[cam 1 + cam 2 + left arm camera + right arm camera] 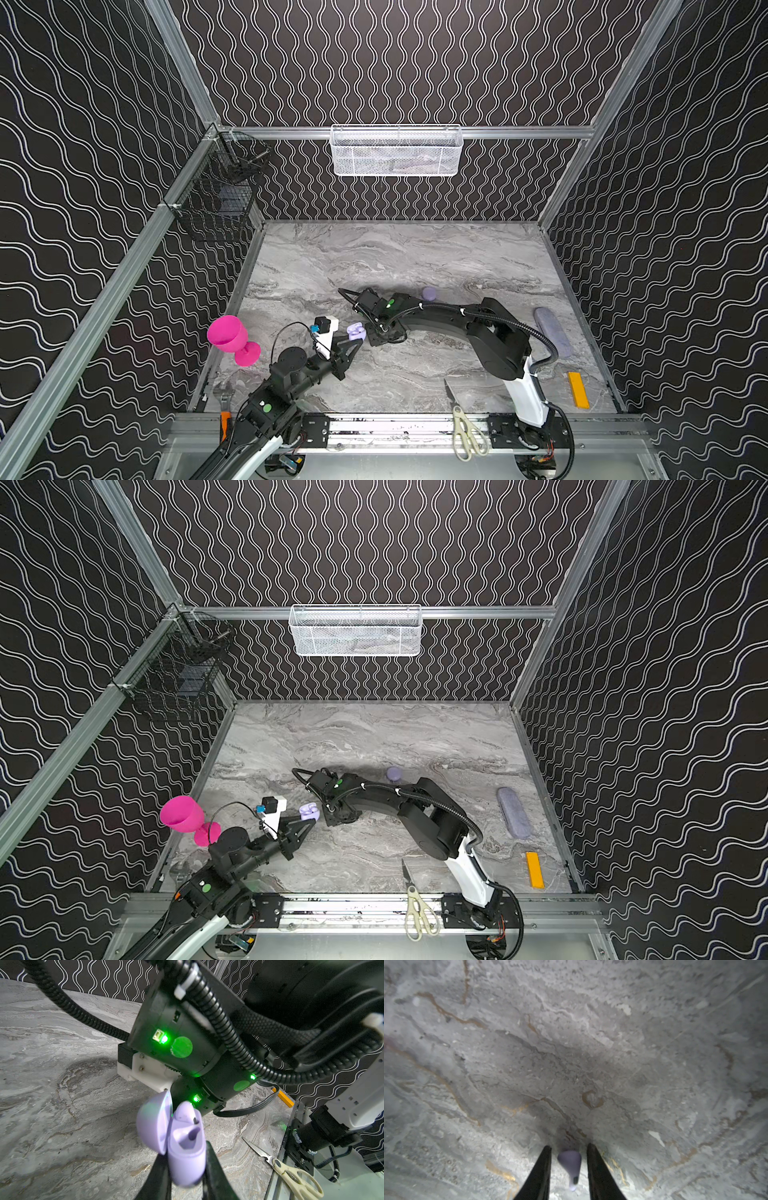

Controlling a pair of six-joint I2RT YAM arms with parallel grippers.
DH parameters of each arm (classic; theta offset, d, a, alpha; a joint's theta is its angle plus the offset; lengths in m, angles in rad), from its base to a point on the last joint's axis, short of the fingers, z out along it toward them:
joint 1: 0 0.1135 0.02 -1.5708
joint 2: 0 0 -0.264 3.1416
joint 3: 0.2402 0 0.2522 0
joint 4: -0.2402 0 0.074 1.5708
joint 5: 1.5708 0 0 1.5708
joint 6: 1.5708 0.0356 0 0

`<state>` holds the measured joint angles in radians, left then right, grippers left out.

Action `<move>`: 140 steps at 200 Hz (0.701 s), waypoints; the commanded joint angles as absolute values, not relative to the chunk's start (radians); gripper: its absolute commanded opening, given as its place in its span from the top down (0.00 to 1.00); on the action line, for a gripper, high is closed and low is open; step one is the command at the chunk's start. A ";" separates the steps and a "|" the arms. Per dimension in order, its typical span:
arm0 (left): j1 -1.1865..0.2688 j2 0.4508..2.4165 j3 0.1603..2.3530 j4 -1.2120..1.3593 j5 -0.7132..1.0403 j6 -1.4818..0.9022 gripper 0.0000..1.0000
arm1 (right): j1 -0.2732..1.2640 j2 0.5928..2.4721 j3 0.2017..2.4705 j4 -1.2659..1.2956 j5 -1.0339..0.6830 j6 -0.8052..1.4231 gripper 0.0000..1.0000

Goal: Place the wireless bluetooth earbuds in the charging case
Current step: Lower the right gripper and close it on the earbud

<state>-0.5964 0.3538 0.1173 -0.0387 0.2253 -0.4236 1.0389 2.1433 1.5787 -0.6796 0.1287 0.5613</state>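
My left gripper (186, 1153) is shut on the lavender charging case (187, 1159), which it holds above the table with the lid (153, 1124) swung open. One earbud (186, 1112) sits in the case; the slot beside it is empty. In both top views the case (356, 331) (308, 811) hangs left of centre, with the right arm's wrist right beside it. My right gripper (569, 1147) points down at the table. Its black fingers (542, 1167) stand on either side of a pale lavender earbud (570, 1160) lying on the marble, with a narrow gap on each side.
A round lavender puck (429, 293) lies behind the right arm. A grey oblong case (552, 332) and a yellow bar (578, 390) lie at the right. Scissors (465, 424) rest on the front rail. A pink goblet (230, 336) stands at the left edge.
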 commanded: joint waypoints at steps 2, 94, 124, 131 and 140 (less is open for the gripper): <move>-0.595 0.352 0.115 0.006 0.230 -0.434 0.78 | 1.044 2.153 1.593 -0.714 0.144 0.572 0.70; -0.596 0.335 0.114 -0.003 0.227 -0.436 0.78 | 1.051 2.168 1.601 -0.748 0.169 0.574 0.72; -0.595 0.337 0.114 -0.002 0.227 -0.436 0.78 | 1.052 2.170 1.603 -0.752 0.169 0.575 0.74; -0.595 0.336 0.114 -0.002 0.227 -0.436 0.78 | 1.052 2.170 1.603 -0.752 0.167 0.575 0.75; -0.595 0.335 0.114 -0.004 0.227 -0.436 0.78 | 1.052 2.168 1.603 -0.752 0.167 0.574 0.76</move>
